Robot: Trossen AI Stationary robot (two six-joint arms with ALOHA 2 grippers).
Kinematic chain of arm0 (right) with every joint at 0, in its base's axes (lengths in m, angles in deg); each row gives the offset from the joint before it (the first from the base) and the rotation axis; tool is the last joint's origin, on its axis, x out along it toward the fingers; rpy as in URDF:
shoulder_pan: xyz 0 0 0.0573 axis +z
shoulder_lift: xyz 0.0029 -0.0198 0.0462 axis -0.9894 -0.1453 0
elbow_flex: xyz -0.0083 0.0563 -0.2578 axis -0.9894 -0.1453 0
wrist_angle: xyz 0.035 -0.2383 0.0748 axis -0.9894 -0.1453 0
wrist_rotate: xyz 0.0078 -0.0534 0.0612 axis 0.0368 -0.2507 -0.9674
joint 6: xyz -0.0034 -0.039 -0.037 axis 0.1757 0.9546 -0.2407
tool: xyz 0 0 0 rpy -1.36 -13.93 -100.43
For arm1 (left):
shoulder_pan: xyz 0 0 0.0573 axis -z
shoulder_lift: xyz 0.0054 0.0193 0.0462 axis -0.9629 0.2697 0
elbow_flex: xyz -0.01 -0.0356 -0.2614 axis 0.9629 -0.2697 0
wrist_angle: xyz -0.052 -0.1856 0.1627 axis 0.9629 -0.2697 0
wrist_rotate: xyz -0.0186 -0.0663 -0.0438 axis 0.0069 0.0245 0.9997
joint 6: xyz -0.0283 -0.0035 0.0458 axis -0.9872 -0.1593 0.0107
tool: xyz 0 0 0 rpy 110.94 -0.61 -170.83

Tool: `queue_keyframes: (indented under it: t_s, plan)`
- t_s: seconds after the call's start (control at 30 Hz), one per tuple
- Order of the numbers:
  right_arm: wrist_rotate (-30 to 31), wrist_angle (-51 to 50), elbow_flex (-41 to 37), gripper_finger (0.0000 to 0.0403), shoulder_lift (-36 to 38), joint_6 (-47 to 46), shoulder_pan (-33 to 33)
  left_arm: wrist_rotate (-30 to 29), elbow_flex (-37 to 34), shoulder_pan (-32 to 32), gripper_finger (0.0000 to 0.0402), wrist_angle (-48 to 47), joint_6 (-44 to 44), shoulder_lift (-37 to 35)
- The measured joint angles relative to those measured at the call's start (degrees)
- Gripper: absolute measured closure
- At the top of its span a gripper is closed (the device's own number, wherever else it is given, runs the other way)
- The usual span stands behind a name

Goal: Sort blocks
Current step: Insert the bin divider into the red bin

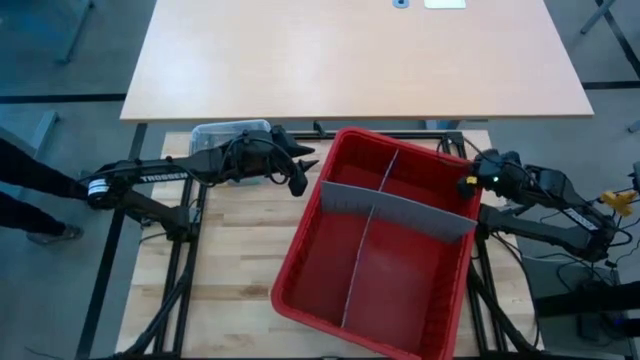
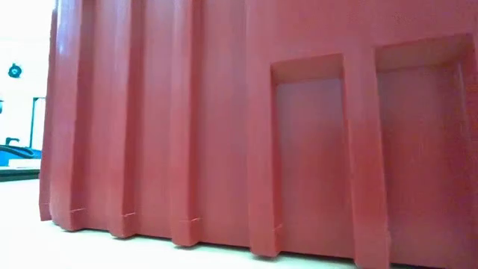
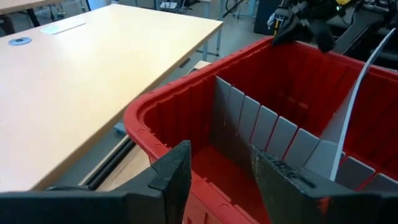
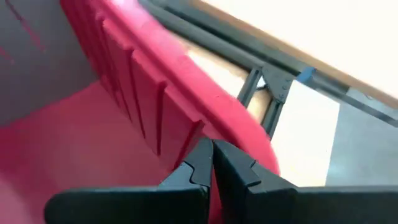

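Bin (image 1: 445,330): large, red, ribbed plastic, set at a slant on the wooden table (image 1: 230,260); fills nearly the whole low view as a red wall (image 2: 224,112).
Dividers (image 1: 400,205): long grey slotted panels, standing upright inside the bin, crossing each other and splitting it into compartments; seen close in the left wrist view (image 3: 273,134).
Blocks: none to be made out in any view; the visible compartment floors show only red plastic.
Left gripper (image 1: 300,170): just outside the bin's far-left corner, pointing at its rim; fingers (image 3: 177,177) spread partway with a clear gap, nothing between them.
Right gripper (image 1: 468,183): at the bin's far-right corner, over the rim; fingers (image 4: 193,165) pressed together tip to tip, nothing pinched; the red rim (image 4: 205,93) runs just beyond them.
Writing: "TROSSEN" in white letters along the left arm (image 1: 160,178); no other legible text.
Clear tub (image 1: 225,132): small, transparent, at the table's far edge, partly under the left arm.
Pale desk (image 1: 350,50): beyond the work table, with a small round blue item (image 3: 20,42) on top.
Person: a dark sleeve or leg (image 1: 30,175) at the left edge of the high view.
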Motion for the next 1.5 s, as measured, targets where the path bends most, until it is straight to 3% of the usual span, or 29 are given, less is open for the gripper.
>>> queue_keyframes:
  t_s: [0.3, 0.47, 0.57, 0.7, 0.9, 1.07, 1.3, 1.5]
  plan:
    - [2.2, -7.4, 7.8, 0.0403, 0.5, -4.7, 0.0, 0.0, 0.0, 0.0, 0.0259, 0.0, 0.0, -0.1]
    - [-2.0, -15.0, 12.7, 0.0401, 1.5, -10.0, 0.0, 0.0, 0.0, -0.1, 0.026, 0.0, 0.0, -0.1]
    - [-7.5, -14.1, 14.4, 0.0383, 3.3, -13.7, 0.0, 0.0, 0.0, -0.1, 0.026, -0.1, 0.0, -0.1]
    - [-9.3, -14.7, 15.7, 0.0332, 5.2, -19.1, 0.0, 0.0, 0.0, -0.3, 0.026, -0.1, 0.0, -0.1]
    - [-9.9, -14.7, 13.6, 0.0243, 7.7, -26.0, 0.0, 0.0, 0.0, -0.4, 0.026, -0.1, 0.1, -0.1]
    - [-13.4, -14.7, 9.8, 0.0203, 7.7, -28.2, 0.0, 0.0, 0.0, -0.5, 0.026, -0.1, 0.2, -0.1]
    - [-14.5, -14.7, 5.8, 0.0198, 7.5, -29.9, 0.0, 0.0, 0.0, -0.5, 0.026, -0.1, 0.2, -0.1]
    - [-20.1, -12.4, 3.5, 0.0218, 7.5, -30.1, 0.0, 0.0, 0.0, -0.6, 0.026, -0.1, 0.3, -0.2]
